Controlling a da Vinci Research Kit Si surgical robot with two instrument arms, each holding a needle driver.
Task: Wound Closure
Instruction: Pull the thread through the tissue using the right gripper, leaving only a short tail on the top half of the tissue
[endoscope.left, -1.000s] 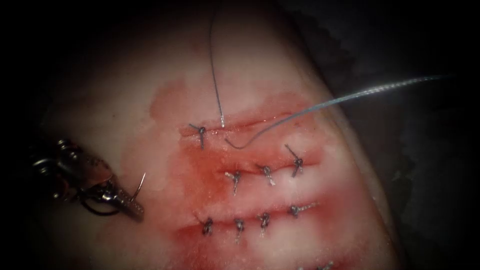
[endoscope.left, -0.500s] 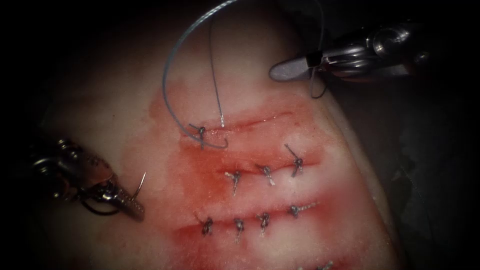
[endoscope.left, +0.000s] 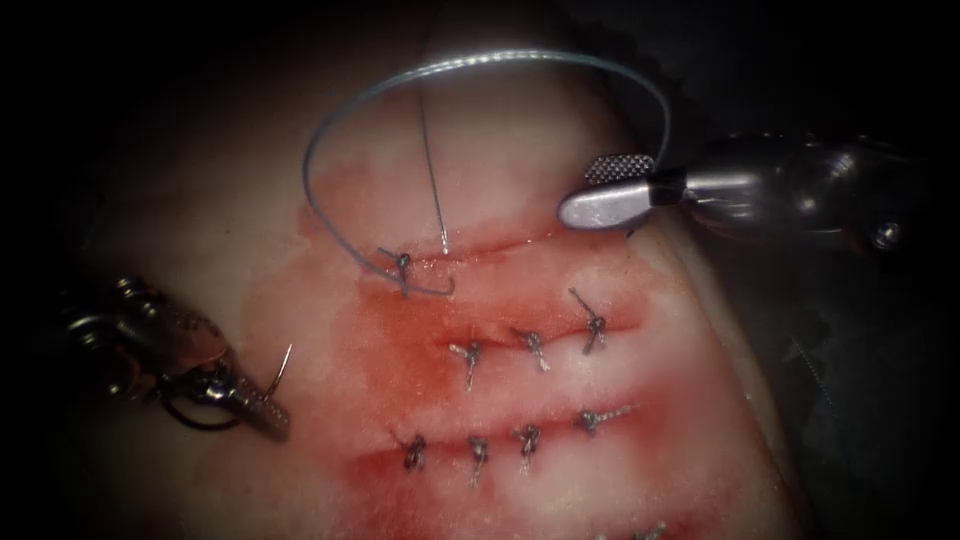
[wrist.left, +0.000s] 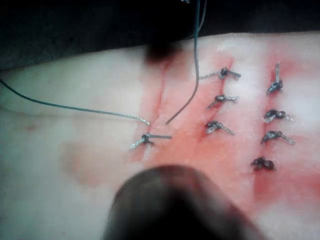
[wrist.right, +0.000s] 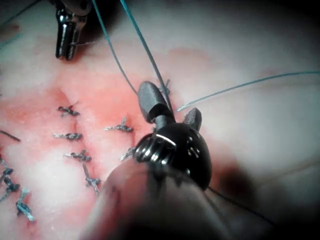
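thread (endoscope.left: 480, 62) loop arching over cut (endoscope.left: 500, 243), tissue (endoscope.left: 250, 200) left bare

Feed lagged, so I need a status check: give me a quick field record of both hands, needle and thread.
left hand: shut on the needle, part-way along its curve, left of the cut
needle: out of the tissue
right hand: open, thread loop reaching its jaws
thread: arcs from the cut over the tissue

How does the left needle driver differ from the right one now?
The left metal needle driver's jaws are shut on the thin curved needle, off the pink tissue; the right metal needle driver's are open, grey-blue thread running by them. The left is left of the cuts; the right, at the top cut's right end.
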